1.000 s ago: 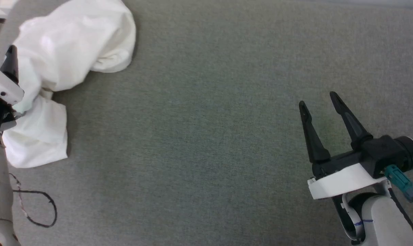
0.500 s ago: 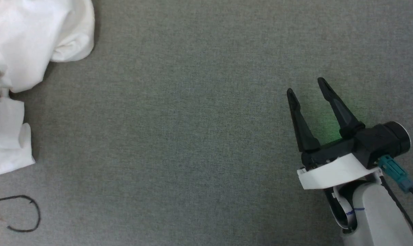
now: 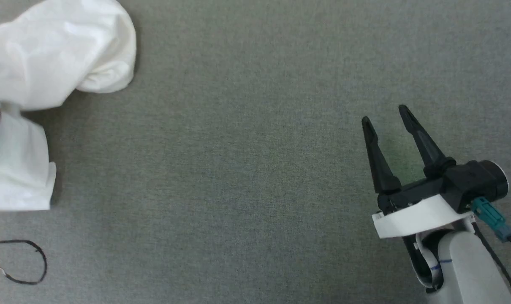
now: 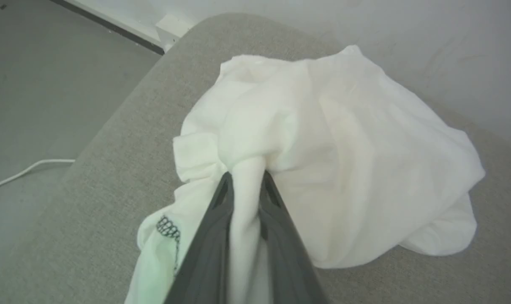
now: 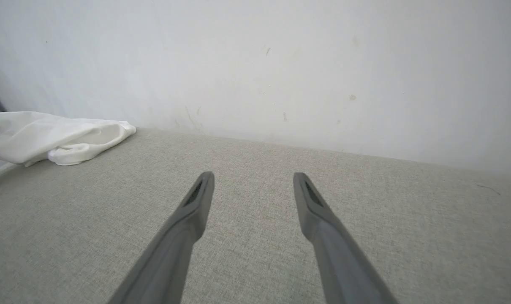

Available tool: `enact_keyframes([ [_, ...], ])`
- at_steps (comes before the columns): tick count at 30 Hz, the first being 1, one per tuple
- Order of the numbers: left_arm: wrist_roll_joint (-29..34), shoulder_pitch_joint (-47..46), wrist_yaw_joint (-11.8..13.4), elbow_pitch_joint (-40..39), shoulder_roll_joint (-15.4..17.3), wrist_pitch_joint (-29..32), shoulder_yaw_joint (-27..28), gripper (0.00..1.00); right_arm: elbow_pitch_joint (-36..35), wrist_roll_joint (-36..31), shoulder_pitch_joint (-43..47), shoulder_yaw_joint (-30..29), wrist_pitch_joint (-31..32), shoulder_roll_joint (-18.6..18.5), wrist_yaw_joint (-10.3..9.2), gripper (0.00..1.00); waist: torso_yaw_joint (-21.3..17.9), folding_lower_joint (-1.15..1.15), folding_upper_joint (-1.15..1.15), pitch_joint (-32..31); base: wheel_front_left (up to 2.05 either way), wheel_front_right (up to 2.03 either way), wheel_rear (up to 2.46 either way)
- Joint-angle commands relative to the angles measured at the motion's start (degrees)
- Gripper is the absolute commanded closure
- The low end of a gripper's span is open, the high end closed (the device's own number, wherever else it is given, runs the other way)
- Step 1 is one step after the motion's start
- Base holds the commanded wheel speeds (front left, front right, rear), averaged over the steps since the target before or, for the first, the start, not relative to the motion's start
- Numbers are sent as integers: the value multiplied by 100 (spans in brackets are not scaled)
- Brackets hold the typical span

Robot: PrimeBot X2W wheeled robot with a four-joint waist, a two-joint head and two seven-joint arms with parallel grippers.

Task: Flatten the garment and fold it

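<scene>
Head view: the garment [image 3: 61, 55], a white T-shirt, lies bunched at about 10 o'clock on the grey fabric-covered tabletop [image 3: 238, 169], with one rounded mass toward 11 o'clock and a flatter flap below it at 9 o'clock, cut off by the frame edge. The right hand [image 3: 384, 115] sits at about 4 o'clock, well apart from the garment, its two dark fingers spread, pointing toward 11 o'clock and grasping nothing; bare tabletop lies between them. A thin black cable loop [image 3: 27, 261] rests on the tabletop at 8 o'clock. Left wrist view: the left hand [image 4: 245, 175] is clenched on a gathered fold of the garment, the cloth pinched between both fingers and running down between them toward 6 o'clock, while the rest of the shirt billows toward 1 o'clock. A short run of grey zigzag stitching [image 4: 167, 226] shows on the hem at 8 o'clock. Beyond the tabletop's rounded corner lies grey floor [image 4: 48, 84] with a white cord [image 4: 23, 171]. Right wrist view: the garment appears at 9 o'clock, near a pale wall [image 5: 281, 63].
</scene>
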Motion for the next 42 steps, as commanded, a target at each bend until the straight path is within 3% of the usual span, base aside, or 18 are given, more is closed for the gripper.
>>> enact_keyframes([
  [1, 212, 10, 33, -238, 77, -467, -87, 100, 25, 18, 120, -41, -52, 16, -5, 0, 89, 0, 0, -554, 0, 0, 0],
  [9, 735, -57, -46, -923, 66, -2133, -424, 100, -70, 141, 526, -286, -113, 32, -5, 0, 157, 0, 0, -1445, 0, 0, 0],
  [20, 1101, -285, -183, -2040, -128, -3271, -952, 100, -448, 280, 1098, -624, 1, 34, -5, 0, -87, 0, 0, -2039, 0, 0, 0],
  [26, 1038, -177, -209, -2859, -529, -3266, -1281, 100, -635, 335, 1339, -734, 117, 34, -5, 0, -468, 0, 0, -2298, 0, 0, 0],
  [37, 836, 652, -144, -4944, -1392, -2500, -2199, 100, -905, 383, 1629, -970, 293, 34, -5, 0, -1129, 0, 0, -2432, 0, 0, 0],
  [42, 687, 1547, 106, -5588, -1599, -2220, -2423, 100, -985, 407, 1716, -1069, 313, 34, -5, 0, -1253, 0, 0, -2334, 0, 0, 0],
])
